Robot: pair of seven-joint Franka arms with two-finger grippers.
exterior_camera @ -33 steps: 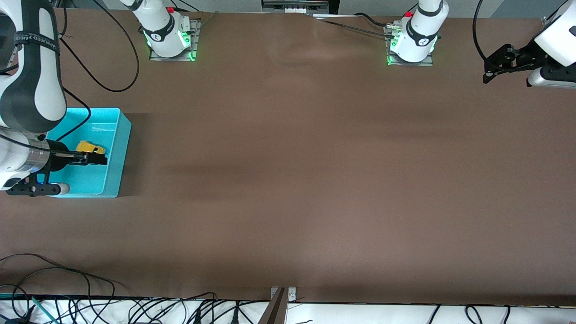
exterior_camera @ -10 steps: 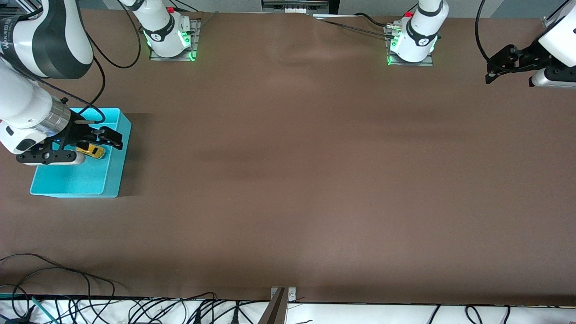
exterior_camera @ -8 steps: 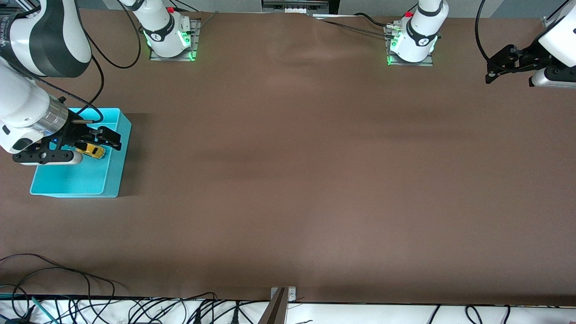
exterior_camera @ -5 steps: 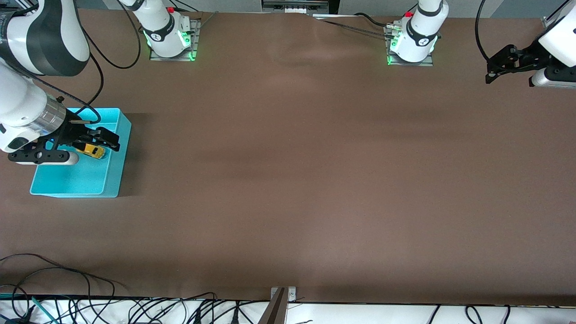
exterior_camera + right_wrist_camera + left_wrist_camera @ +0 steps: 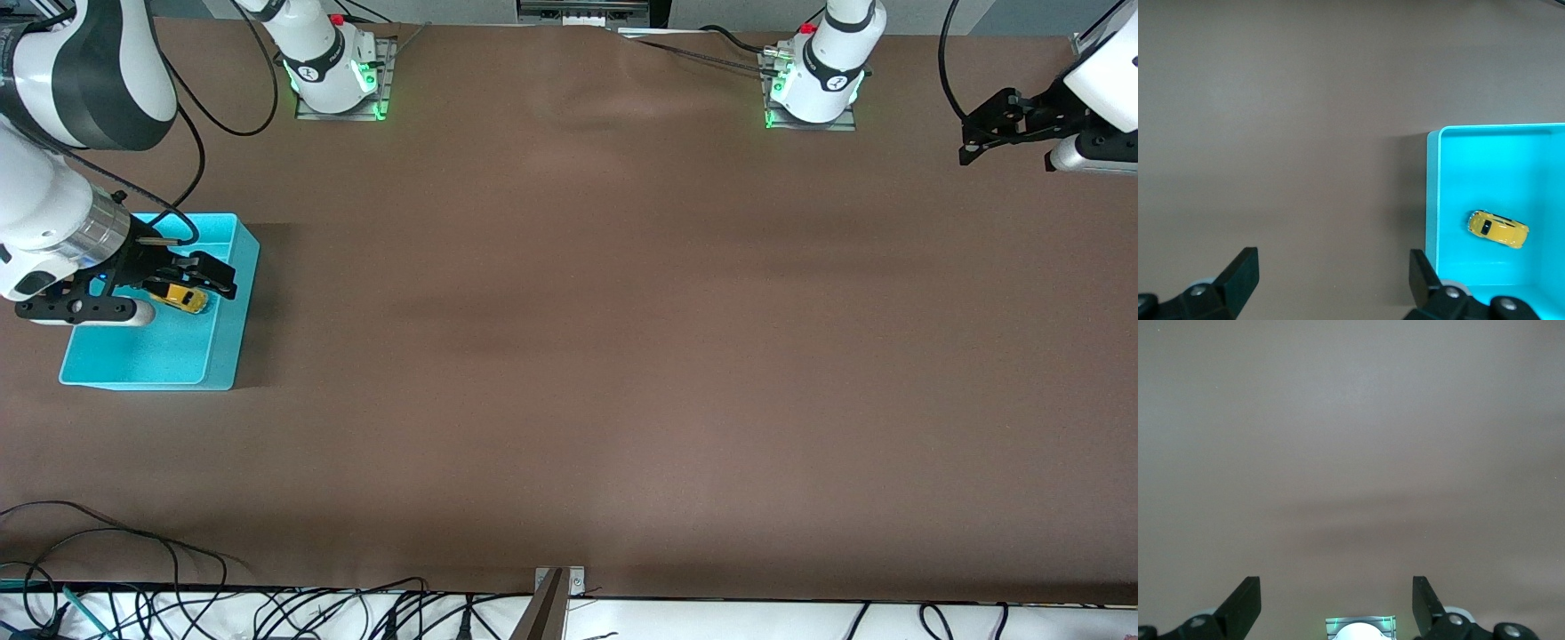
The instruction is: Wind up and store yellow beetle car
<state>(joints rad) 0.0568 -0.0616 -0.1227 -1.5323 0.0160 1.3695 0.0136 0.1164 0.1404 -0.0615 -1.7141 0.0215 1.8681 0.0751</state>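
Note:
The yellow beetle car (image 5: 182,300) lies on the floor of the turquoise bin (image 5: 142,356), free of any gripper. It also shows in the right wrist view (image 5: 1498,229), inside the bin (image 5: 1432,200). My right gripper (image 5: 222,277) hangs open and empty in the air over the table, just beside the bin; in its wrist view (image 5: 1331,277) the brown table shows between the fingers. My left gripper (image 5: 963,147) waits open and empty over the table's edge at the left arm's end; its wrist view (image 5: 1336,603) shows bare table.
The bin stands at the right arm's end of the brown table (image 5: 569,338). The two arm bases (image 5: 333,80) (image 5: 813,84) stand along the edge farthest from the front camera. Cables (image 5: 178,604) lie off the nearest edge.
Earlier my right gripper was already open, high above the table. It has since risen a little and moved slightly sideways. The car stays in the bin.

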